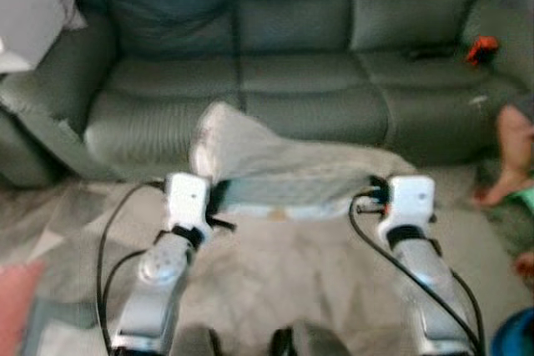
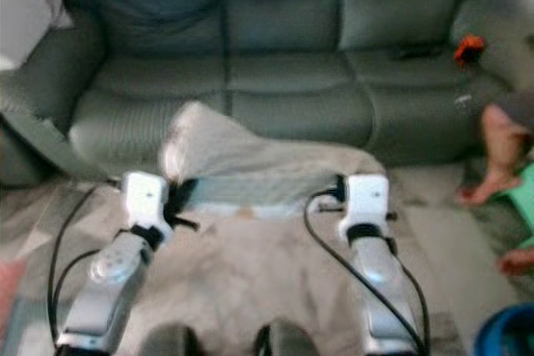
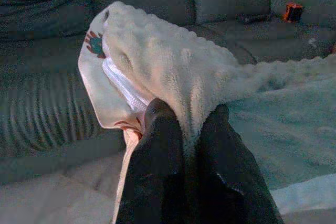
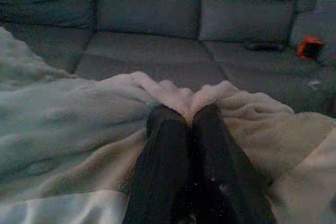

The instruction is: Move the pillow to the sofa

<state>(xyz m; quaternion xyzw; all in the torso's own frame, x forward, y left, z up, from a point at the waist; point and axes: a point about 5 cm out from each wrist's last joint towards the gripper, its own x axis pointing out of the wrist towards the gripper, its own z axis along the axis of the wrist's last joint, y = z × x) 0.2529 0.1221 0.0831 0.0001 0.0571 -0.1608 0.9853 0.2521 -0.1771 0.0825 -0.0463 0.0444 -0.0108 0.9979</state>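
**Fingers clamped on both ends of the pillow, sofa straight ahead**

Fingers (image 3: 157,145) of your left gripper (image 3: 186,129) are pinched together on a fold of the cream, nubbly fleece pillow (image 1: 292,168), right at its zippered corner, where a white lining and a small printed motif show. Your right gripper (image 4: 190,119) is likewise clenched, with a pucker of the same fleece squeezed up between its two black fingers.

From the head camera, the pillow hangs slung between your two wrists, its long axis running from 9 o'clock to 3 o'clock across your front. The left end rides higher and bunches up toward 11 o'clock; the right end lies flatter. It looks held clear of the pale patterned rug (image 1: 275,281), though the blur makes the underside hard to judge.

The grey-green leather three-seat sofa (image 1: 275,72) lies at 12 o'clock, its seat front just beyond the pillow's far edge. That is the relation your next move turns on: the pillow's long axis is already parallel to the seat front, and both arms are about equally near, so I judge a level forward carry by both together should land it on the middle cushion.

Mind a person's bare leg (image 1: 511,152) at 3 o'clock beside the sofa's right end, and a small orange-and-black object (image 1: 481,47) on the right cushion.
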